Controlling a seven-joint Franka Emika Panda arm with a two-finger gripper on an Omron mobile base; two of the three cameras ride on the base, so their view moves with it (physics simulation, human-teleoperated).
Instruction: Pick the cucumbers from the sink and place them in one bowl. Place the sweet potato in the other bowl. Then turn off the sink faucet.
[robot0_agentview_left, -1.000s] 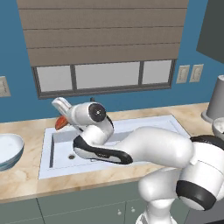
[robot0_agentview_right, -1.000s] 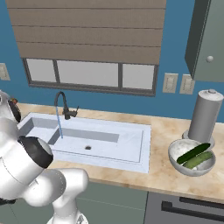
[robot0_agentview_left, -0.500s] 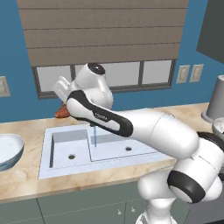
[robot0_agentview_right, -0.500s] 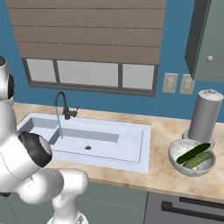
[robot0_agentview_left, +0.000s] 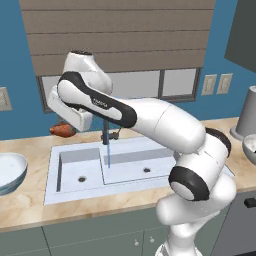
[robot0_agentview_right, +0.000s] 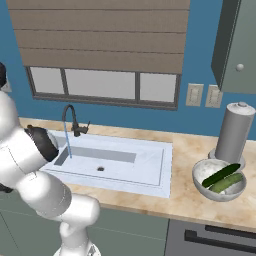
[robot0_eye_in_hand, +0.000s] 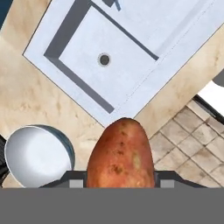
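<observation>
Hand view looks down at the sweet potato (robot0_eye_in_hand: 121, 154), which sits clenched between the fingers of the claw (robot0_eye_in_hand: 120, 183) and hides most of them. Below it lie the table (robot0_eye_in_hand: 26, 98), the small basin of the sink (robot0_eye_in_hand: 109, 57) with its dark drain, and, left of the potato, the white bowl (robot0_eye_in_hand: 37, 153), upright and bare inside.

Left base view shows the arm raised higher than half a second ago, its hand now up and left of the sink (robot0_agentview_left: 125, 162), with the potato (robot0_agentview_left: 62, 130) peeking out orange-red under the hand, above the table's back edge. The bowl (robot0_agentview_left: 10, 172) sits at the table's left end, well apart from the potato. Water runs from the faucet (robot0_agentview_left: 106, 135) into the sink.

Right base view has not shifted, except for the arm. Both cucumbers (robot0_agentview_right: 222, 179) lie in the grey bowl (robot0_agentview_right: 202, 182) right of the sink, just beside a tall grey canister (robot0_agentview_right: 234, 132), as before. The faucet (robot0_agentview_right: 72, 120) stands with water streaming down.
</observation>
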